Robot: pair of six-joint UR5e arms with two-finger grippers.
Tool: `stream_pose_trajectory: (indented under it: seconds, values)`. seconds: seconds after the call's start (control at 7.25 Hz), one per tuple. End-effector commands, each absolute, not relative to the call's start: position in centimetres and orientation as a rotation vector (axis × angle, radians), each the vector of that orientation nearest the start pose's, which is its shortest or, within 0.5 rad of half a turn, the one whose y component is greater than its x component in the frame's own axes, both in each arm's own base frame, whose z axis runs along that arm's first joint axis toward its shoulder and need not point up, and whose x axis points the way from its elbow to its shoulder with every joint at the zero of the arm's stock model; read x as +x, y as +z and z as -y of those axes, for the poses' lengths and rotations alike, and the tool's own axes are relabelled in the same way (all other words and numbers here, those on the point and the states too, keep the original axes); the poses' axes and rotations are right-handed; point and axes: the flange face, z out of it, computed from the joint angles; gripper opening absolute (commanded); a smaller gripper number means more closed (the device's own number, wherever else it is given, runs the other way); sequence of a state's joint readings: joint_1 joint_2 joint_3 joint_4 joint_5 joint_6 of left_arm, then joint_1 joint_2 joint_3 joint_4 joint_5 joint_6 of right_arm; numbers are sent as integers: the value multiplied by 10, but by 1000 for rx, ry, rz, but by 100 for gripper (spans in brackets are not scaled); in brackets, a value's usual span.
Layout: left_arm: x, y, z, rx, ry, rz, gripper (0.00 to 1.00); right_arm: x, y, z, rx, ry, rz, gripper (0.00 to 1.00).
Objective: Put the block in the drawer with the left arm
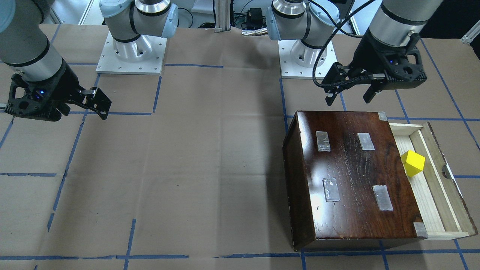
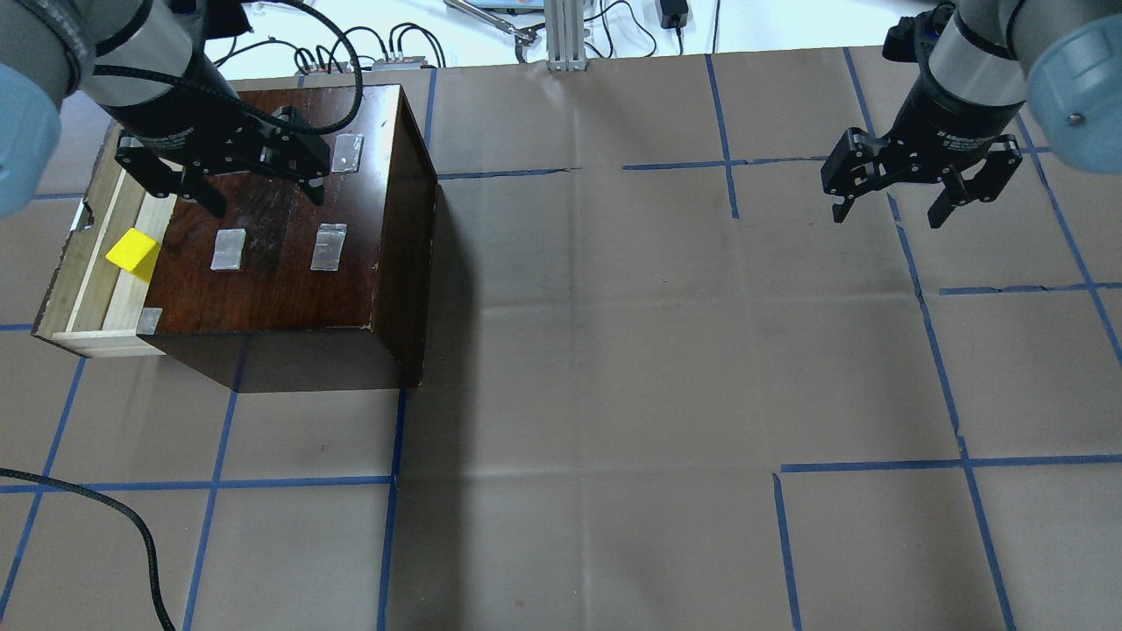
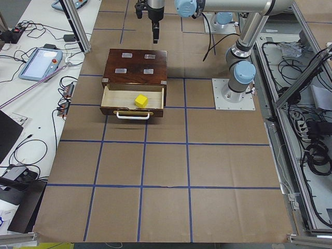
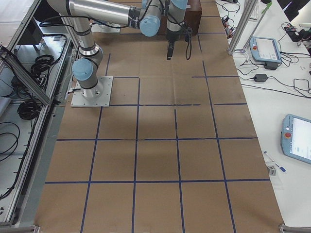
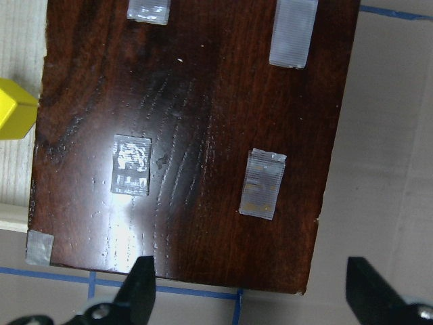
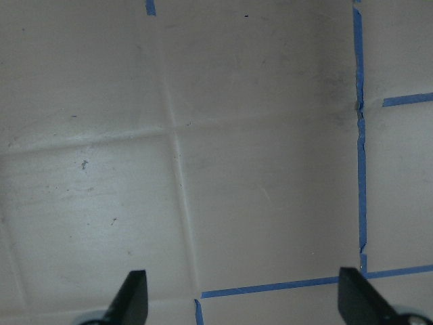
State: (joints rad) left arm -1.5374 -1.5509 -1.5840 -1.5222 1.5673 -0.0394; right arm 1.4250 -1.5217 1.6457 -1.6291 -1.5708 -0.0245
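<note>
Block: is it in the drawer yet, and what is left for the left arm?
Done: the block lies in the open drawer, touched by neither tool. In hand: nothing. The left tool hangs open and empty, raised near the box; the right tool is open, far across the table. Left: nothing of the placing that I can see.

block: in the left wrist view the picture's left edge cuts it; only one corner part shows.
drawer: its inner part is hidden under the box.
knob: in the front view mostly hidden behind the drawer's front panel.
left gripper: the wrist view shows only two fingertips, at the bottom edge.
box, right-side view: cut by the top edge.
</note>
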Motion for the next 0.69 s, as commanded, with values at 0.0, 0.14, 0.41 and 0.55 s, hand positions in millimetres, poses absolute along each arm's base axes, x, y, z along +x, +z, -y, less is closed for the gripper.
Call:
stream_pose_trajectory:
  seconds: [0.0,0.14,0.41,0.55]
  values:
    - [-133,491,491,-82,-72,-3144,98,59,433,517,190,101,-3129,100]
    - [-135,488,492,-75,-60,-3144,98,59,433,517,190,101,-3129,100]
    - [-135,488,494,-70,-67,-3144,98,59,432,517,190,103,-3129,100]
    - [-135,488,495,-67,-72,-3144,98,59,433,517,190,101,-3129,100]
